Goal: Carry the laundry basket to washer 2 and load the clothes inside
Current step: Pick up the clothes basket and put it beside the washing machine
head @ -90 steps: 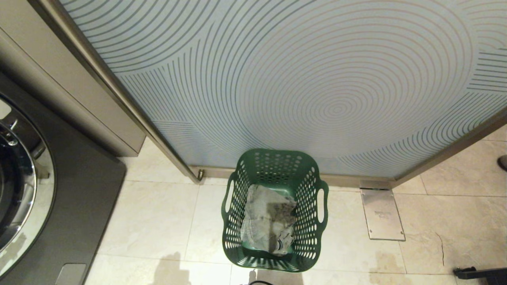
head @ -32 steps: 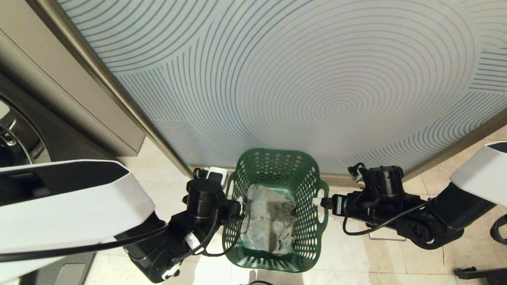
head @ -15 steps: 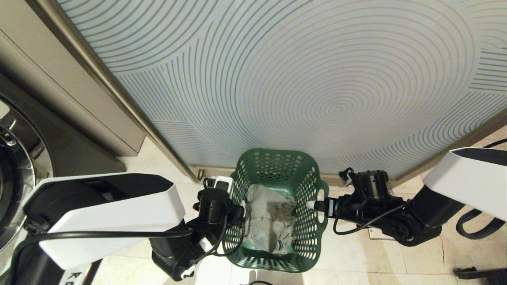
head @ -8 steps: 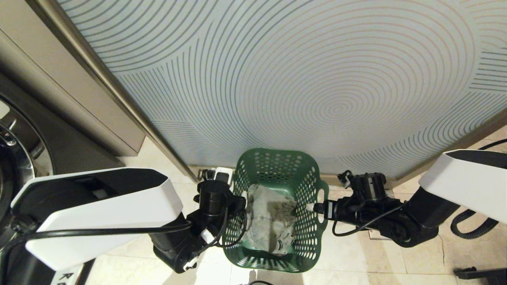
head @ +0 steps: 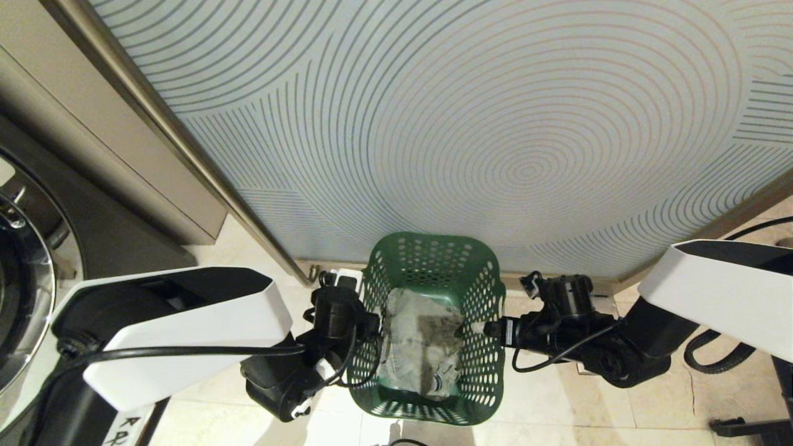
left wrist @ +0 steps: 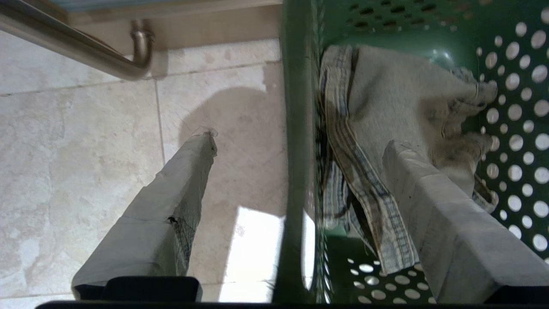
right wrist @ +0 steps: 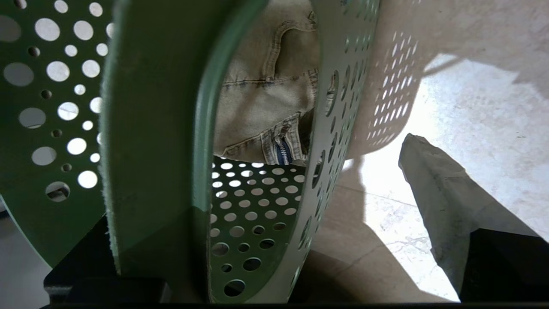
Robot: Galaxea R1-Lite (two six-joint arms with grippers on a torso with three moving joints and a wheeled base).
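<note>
Both pincers wide, straddling side walls of the laundry basket (head: pixel 427 328) on the floor: left pincer (left wrist: pixel 296 141), right pincer (right wrist: pixel 274 141). The clothes (head: pixel 421 347) inside. I expect tilt if closures are uneven.

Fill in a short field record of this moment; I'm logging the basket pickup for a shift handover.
basket: the laundry basket, green, on the tiled floor by the patterned panel
contents: the clothes, pale denim, lying inside
left claw: open, straddling the basket's left wall, one finger inside, one outside
right claw: open, at the right wall by the handle cut-out
lifted: not yet
washer: at left edge, label not visible
</note>
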